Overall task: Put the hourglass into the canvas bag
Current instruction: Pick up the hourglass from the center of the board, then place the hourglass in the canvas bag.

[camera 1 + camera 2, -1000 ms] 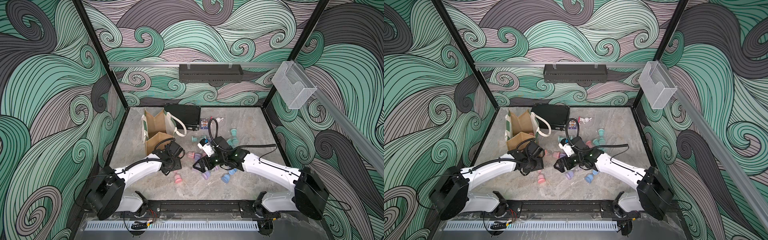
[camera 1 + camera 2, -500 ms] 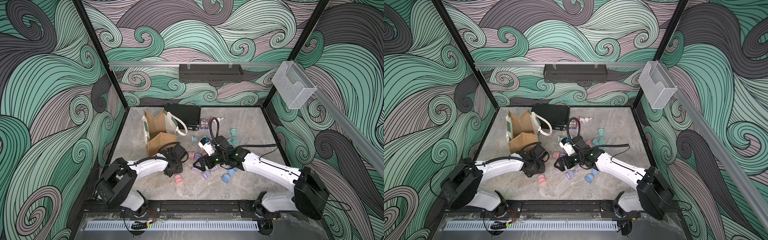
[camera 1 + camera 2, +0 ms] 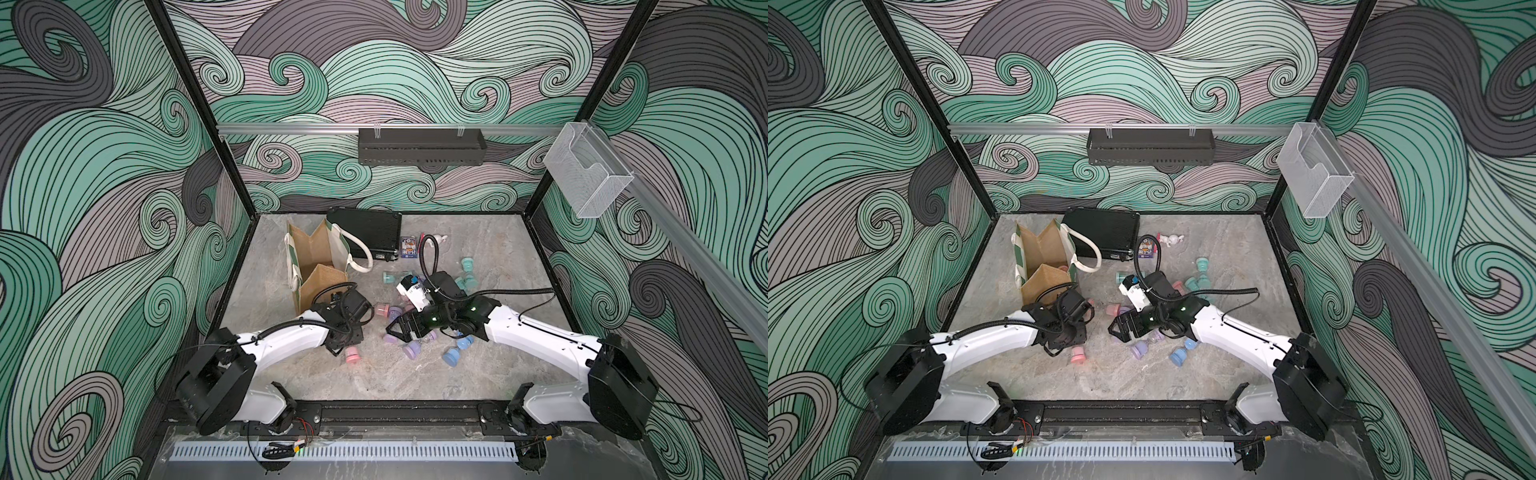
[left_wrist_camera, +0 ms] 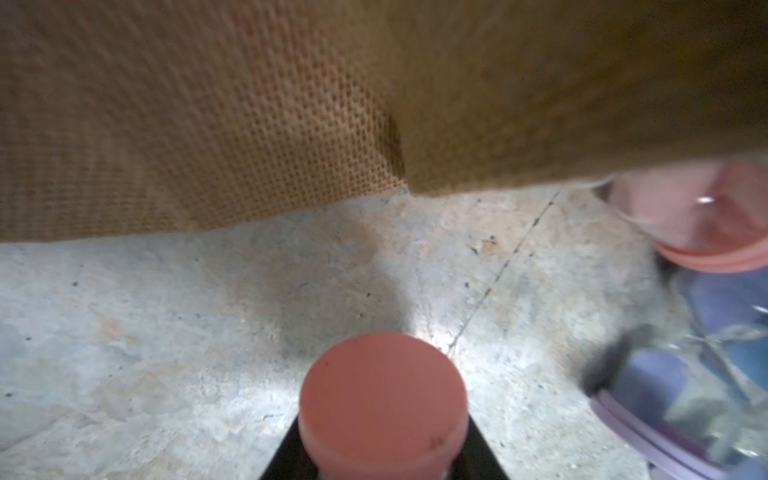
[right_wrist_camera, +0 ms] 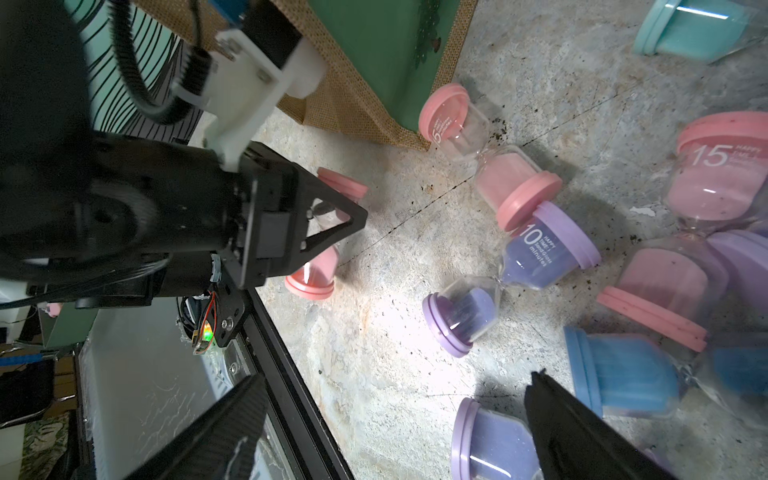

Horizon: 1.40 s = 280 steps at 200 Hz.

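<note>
My left gripper (image 5: 336,226) is straddling the pink hourglass (image 5: 320,266), which is resting on the table (image 3: 415,374) near the canvas bag (image 3: 322,282), outside it. In the right wrist view one black finger is covering the glass waist and the far finger is hiding behind it, so I cannot tell whether the pads are pressing. The left wrist view is showing only one cap of this pink hourglass; the rest is cut off at the frame edge, and the burlap is blurring. In both top views my wrist is masking part of the hourglass. My right gripper (image 5: 395,376) is hanging spread wide, one finger partly covering a purple hourglass (image 5: 486,444).
</note>
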### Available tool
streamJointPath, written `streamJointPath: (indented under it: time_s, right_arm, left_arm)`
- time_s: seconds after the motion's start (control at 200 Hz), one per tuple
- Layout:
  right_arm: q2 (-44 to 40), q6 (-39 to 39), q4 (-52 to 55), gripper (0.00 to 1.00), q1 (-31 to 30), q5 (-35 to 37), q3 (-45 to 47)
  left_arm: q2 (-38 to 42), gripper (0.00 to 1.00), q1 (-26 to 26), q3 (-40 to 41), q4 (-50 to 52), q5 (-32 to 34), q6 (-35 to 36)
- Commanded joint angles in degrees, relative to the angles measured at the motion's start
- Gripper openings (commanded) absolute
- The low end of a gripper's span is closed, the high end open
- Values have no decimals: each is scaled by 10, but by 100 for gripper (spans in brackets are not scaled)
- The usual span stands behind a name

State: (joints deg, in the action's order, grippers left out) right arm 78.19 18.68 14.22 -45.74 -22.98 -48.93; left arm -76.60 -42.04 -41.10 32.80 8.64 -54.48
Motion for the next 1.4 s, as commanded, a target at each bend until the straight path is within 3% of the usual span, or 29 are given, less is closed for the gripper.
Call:
streamJointPath:
  time_s: [0.0,0.41,0.731,0.876,1.086,1.191,1.396]
  right_arm:
    - [-1,-4,8,100,3,-7,-25]
    - [-25,-18,33,100,3,-5,-66]
    - [-50,-15,51,100,3,-11,-104]
    - [-54,-9,60,99,3,-12,-127]
    - [-36,2,57,100,3,-14,-168]
    - [-14,14,56,99,3,-13,-199]
    - [17,19,41,100,3,-16,-232]
  left_arm:
    - [41,19,-5,-8,42,23,9]
    - [178,13,-4,-72,169,17,83]
    - [258,11,-4,-197,233,79,170]
    - [226,11,-3,-314,263,124,226]
    - [117,11,10,-474,255,181,316]
    - [65,11,46,-515,224,187,347]
    - [-24,6,160,-534,147,120,360]
